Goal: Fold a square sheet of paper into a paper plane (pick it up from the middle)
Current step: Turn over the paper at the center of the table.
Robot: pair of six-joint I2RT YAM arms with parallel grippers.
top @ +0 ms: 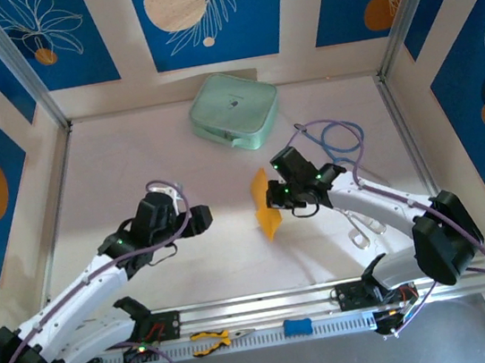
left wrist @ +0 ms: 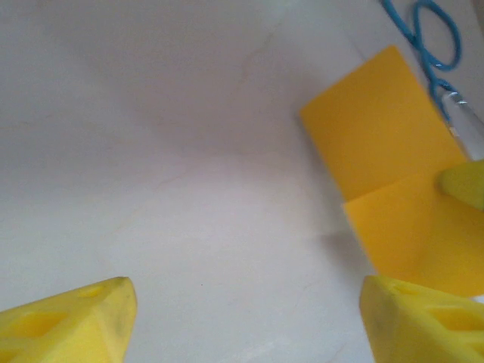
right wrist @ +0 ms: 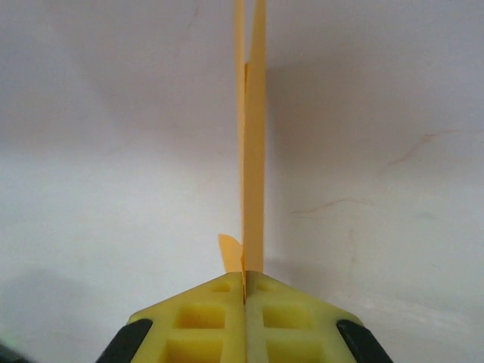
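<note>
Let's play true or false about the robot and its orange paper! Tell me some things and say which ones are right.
1. The right gripper is pinching the orange paper. True.
2. The left gripper is holding the paper too. False: its fingers are spread open with nothing between them.
3. The green case sits at the far side of the table. True.
4. The paper is one flat, unfolded sheet. False: it is folded, with a crease across it.
5. The blue cable lies beside the left arm. False: it lies by the right arm.
</note>
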